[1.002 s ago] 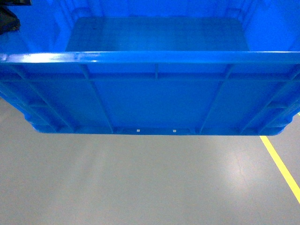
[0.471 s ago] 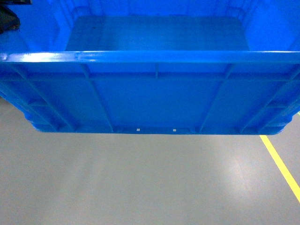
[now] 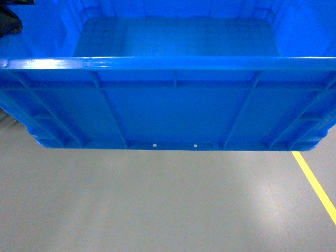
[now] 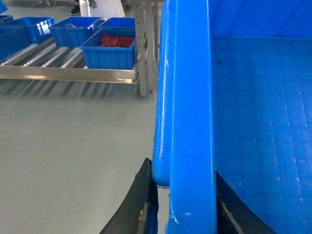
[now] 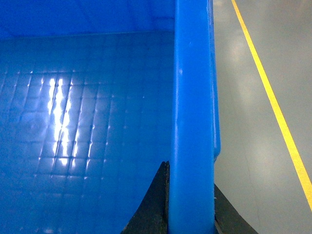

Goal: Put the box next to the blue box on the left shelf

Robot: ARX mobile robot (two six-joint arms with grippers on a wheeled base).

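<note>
Clamped on the box [image 3: 168, 113] rim, both sides: left gripper [image 4: 181, 207] pinching the left wall, one dark finger [image 4: 139, 204] outside, the other inside; right gripper [image 5: 190, 209] same on the right wall, rim sandwiched between its two dark fingers [image 5: 153, 207].

Box held off the floor [image 3: 157, 205], roughly level, filling the top half of the head view. Near wall ribbed, thick rim catching glare, two small pale marks at the bottom edge notch. Interior smooth, faint grid pattern on the bottom, nothing visible inside.

Left shelf [image 4: 68, 74] seen only from the left wrist cam: grey metal rack with white roller rails, well apart from the held box, off to its left and ahead. Several blue bins [image 4: 108, 48] sitting on the rollers; nearest one holding red contents [image 4: 116, 41].

Grey polished floor beneath. Yellow line [image 5: 273, 102] running along the right side, just beside the box's right edge in head view.
</note>
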